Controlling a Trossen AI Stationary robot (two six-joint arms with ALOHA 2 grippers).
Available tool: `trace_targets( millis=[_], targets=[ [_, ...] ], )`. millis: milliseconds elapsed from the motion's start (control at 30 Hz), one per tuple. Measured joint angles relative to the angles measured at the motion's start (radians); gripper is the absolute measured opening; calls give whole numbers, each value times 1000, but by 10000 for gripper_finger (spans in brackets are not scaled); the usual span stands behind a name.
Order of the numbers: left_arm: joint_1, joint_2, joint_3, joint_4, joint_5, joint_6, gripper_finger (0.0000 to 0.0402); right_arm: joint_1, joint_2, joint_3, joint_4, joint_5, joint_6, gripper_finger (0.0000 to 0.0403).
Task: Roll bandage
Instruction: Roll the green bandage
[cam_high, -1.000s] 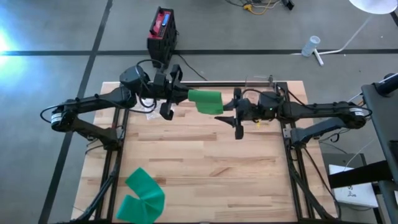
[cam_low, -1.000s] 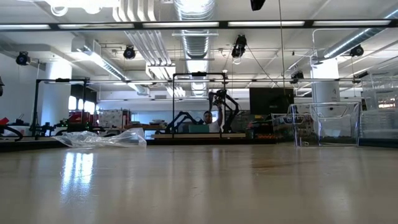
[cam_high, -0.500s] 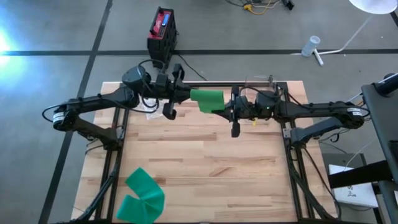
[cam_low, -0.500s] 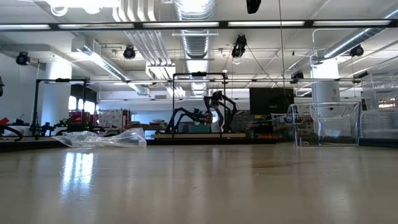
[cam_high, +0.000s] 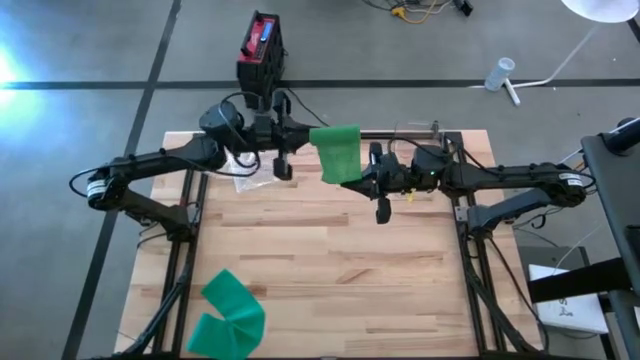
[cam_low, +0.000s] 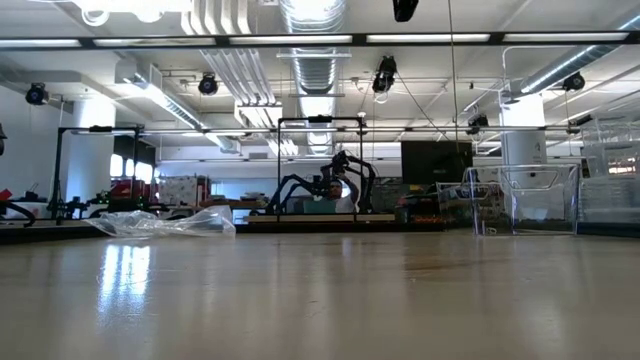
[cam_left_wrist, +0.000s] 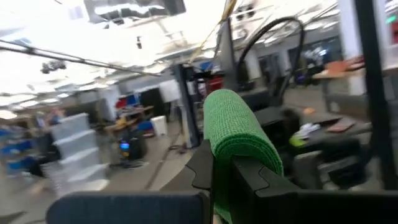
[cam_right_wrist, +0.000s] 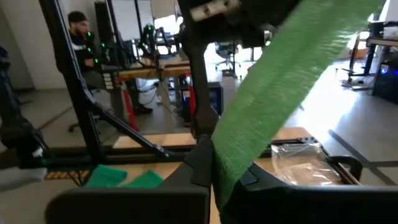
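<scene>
Green bandage (cam_high: 336, 154) held above the bench (cam_high: 330, 260), left gripper (cam_high: 298, 138) and right gripper (cam_high: 352, 181) both clamped on it, second green bandage piece (cam_high: 226, 312) near bench corner.

A wooden worktop (cam_high: 330, 260) made of light planks is seen from above. A loose green bandage strip (cam_high: 227, 313) is laid in folds on it, near the front left corner. A crumpled clear plastic bag (cam_high: 246, 179) is laid on it near the back left part. A clear plastic piece (cam_high: 416, 129) is seen at the back edge.
</scene>
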Motion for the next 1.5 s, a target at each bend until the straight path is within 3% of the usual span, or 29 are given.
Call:
trace_targets(
  millis=[333,567,900,1067,1367,1500],
  targets=[
    [18,41,-79,0,-59,167,9,0,-16,81,-38,-77,-13,1],
    [22,29,-112,74,-57,82,9,0,-24,137,-129,-70,-42,0],
    [85,7,-113,166,-55,-23,9,13,-18,91,-148,-67,-49,0],
    [107,6,-113,212,27,-105,8,13,8,66,-148,-67,-53,0],
    [107,13,-177,209,22,7,8,18,16,116,-111,-78,-45,0],
    [107,16,-214,220,-67,56,8,16,21,166,-111,-74,-73,0]
  ],
)
